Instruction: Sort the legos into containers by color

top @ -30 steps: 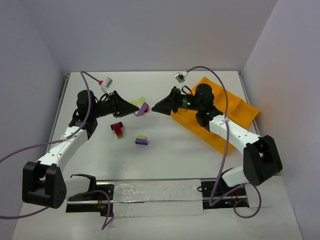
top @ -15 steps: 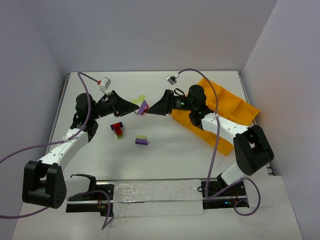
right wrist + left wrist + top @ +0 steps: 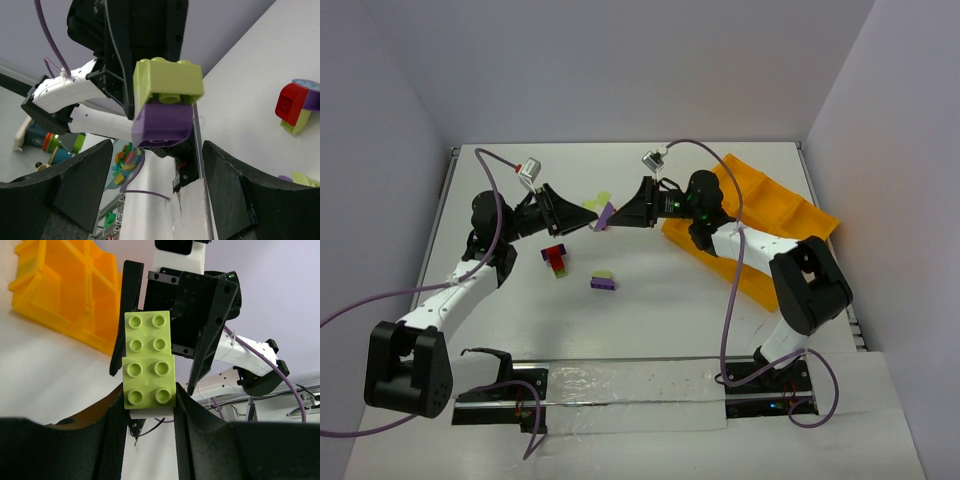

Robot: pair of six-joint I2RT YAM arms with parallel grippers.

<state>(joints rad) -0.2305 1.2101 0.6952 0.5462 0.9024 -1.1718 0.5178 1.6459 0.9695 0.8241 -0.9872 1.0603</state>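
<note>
My left gripper (image 3: 582, 217) is shut on a clump of yellow-green bricks (image 3: 149, 360) with a purple brick (image 3: 164, 122) stuck under them, held in the air above the table. My right gripper (image 3: 623, 215) is open and faces that clump from the right, its fingers (image 3: 80, 185) spread wide to either side of the purple brick, not touching it. In the left wrist view the right gripper (image 3: 172, 335) stands just behind the clump. The orange-yellow tray (image 3: 790, 200) lies at the right, behind the right arm.
A red clump (image 3: 556, 259) with purple and yellow-green parts lies on the table below the grippers. A small purple and yellow-green clump (image 3: 603, 281) lies nearer the front. The tray's compartments (image 3: 60, 295) show beyond the left gripper.
My right gripper has moved slightly left, closer to the held clump. My left gripper has kept its hold and barely moved.
</note>
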